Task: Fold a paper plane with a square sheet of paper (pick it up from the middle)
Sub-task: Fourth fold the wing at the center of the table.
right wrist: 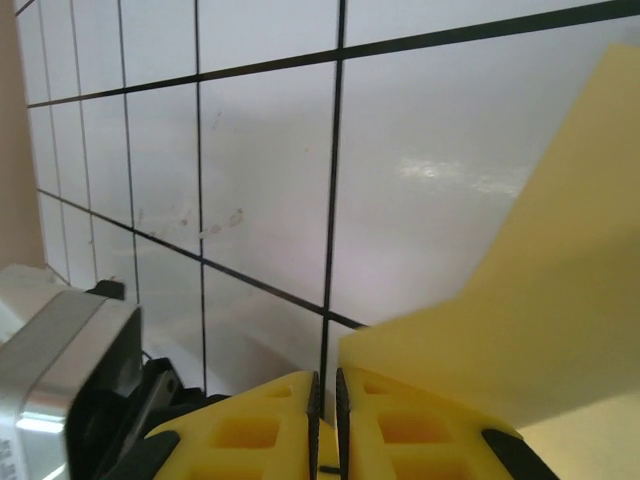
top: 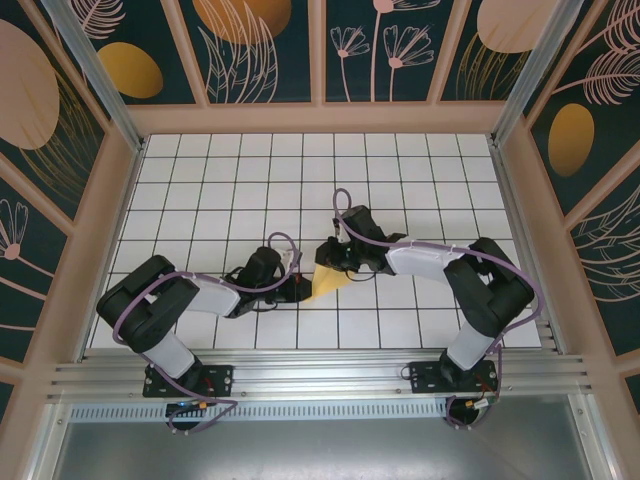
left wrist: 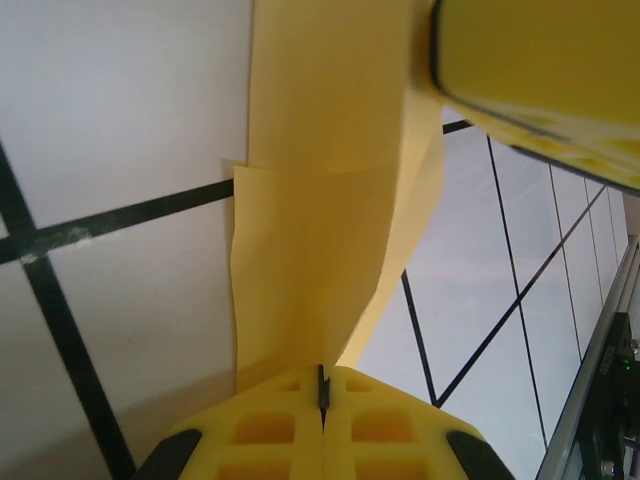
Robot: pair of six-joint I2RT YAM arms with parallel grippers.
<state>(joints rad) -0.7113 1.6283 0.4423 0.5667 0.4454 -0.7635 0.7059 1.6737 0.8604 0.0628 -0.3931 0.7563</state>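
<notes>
Folding looks midway: your left claw (left wrist: 322, 385) is clamped on the paper (top: 330, 284) at the centre of the top view, your right claw (right wrist: 327, 390) nearly together, seemingly pinching its edge. Next you'll need a flat, aligned crease pressed onto the surface (top: 420, 170).

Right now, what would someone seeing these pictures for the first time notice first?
The pale yellow paper, partly folded, stands out on the white grid table, toward its near side. The left end effector is shut on its edge, and the right end effector sits closed right beside it.
</notes>
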